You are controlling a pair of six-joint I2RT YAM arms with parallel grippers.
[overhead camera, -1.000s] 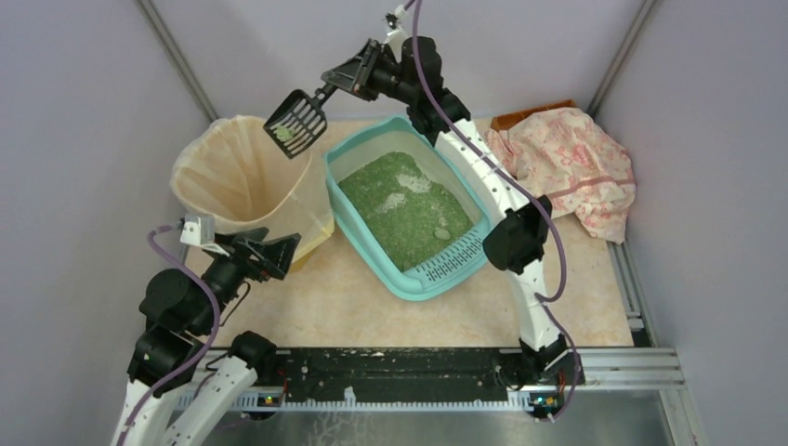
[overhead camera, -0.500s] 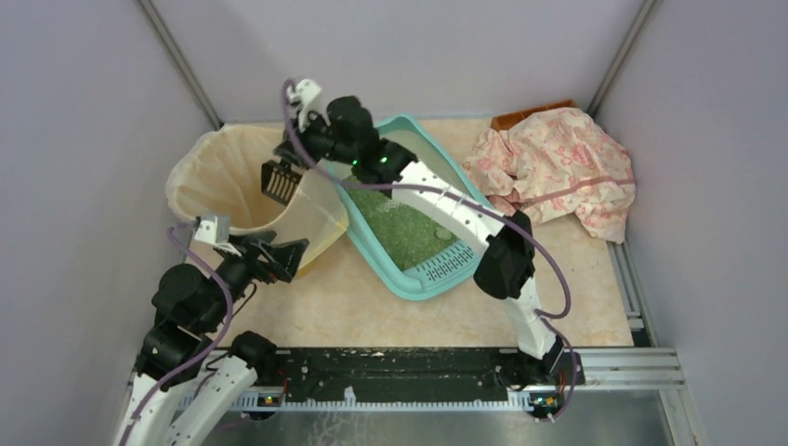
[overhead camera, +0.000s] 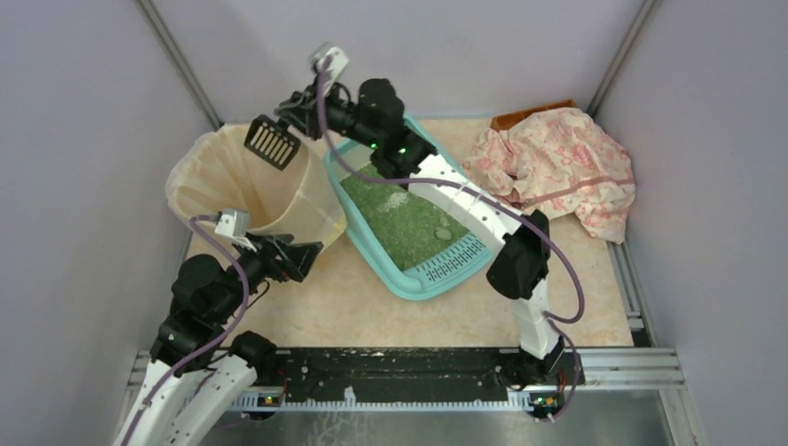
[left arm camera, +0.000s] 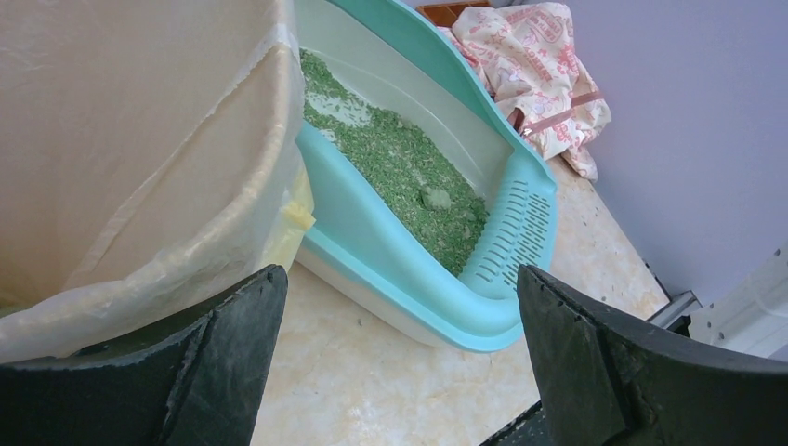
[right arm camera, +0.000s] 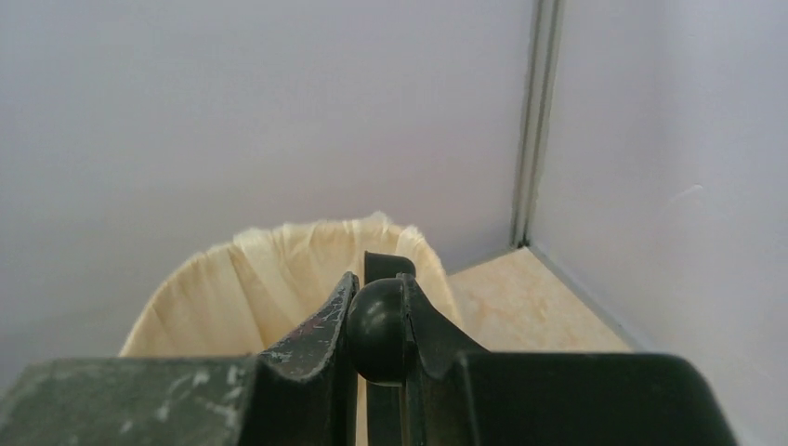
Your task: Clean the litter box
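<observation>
The teal litter box (overhead camera: 405, 276) lies at the table's middle with green granules and a grey-green clump (overhead camera: 444, 234) near its slotted end. My right gripper (overhead camera: 310, 109) is shut on the handle of a black slotted scoop (overhead camera: 270, 141), which hangs above the far rim of the beige bag-lined bin (overhead camera: 223, 190); the scoop looks empty. In the right wrist view the fingers (right arm camera: 316, 330) clamp the handle's round knob (right arm camera: 376, 325) over the bin (right arm camera: 269, 274). My left gripper (overhead camera: 303, 256) stands open and empty by the bin's near rim, with the litter box (left arm camera: 372, 251) just ahead of it.
A pink patterned cloth (overhead camera: 558, 167) is heaped at the back right over a brown item (overhead camera: 531, 113). Grey walls close in on three sides. A metal rail (overhead camera: 613, 364) runs along the near edge. The bin (left arm camera: 139, 158) touches the litter box's left side.
The right arm carried the scoop with a clump over the bin, dipped and turned it inside, then lifted it; the scoop now looks empty. The left arm edged down and right.
</observation>
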